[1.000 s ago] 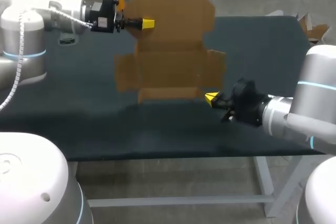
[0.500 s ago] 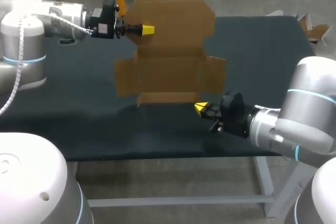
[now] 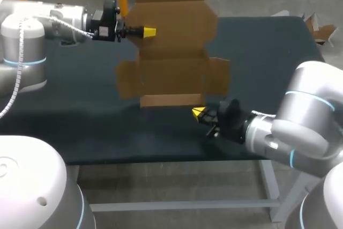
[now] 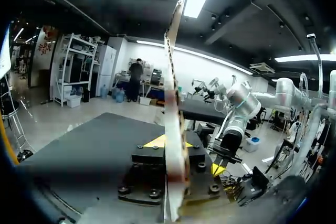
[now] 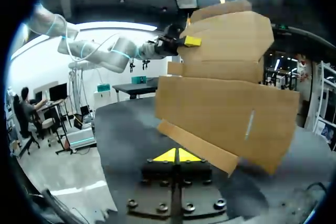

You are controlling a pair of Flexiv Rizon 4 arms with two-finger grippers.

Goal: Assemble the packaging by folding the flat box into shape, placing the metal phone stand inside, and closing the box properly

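The flat brown cardboard box [image 3: 174,52] is held up, tilted, over the dark table [image 3: 75,122], its lowest flap near the tabletop. My left gripper [image 3: 149,31] is shut on the box's upper left edge. In the left wrist view the cardboard [image 4: 173,103] runs edge-on between the yellow fingertips [image 4: 156,141]. My right gripper [image 3: 198,113] is shut with nothing in it, low over the table just in front of the box's lowest flap. In the right wrist view its joined tips [image 5: 178,155] lie just short of that flap [image 5: 197,145], with the left gripper [image 5: 191,41] beyond. No metal phone stand shows.
The table's front edge [image 3: 161,159] runs close in front of my right gripper. Dark tabletop lies bare to the left of the box and to its right [image 3: 268,57].
My right gripper has slid left along the front of the box's lowest flap. The left gripper and the box have shifted only slightly.
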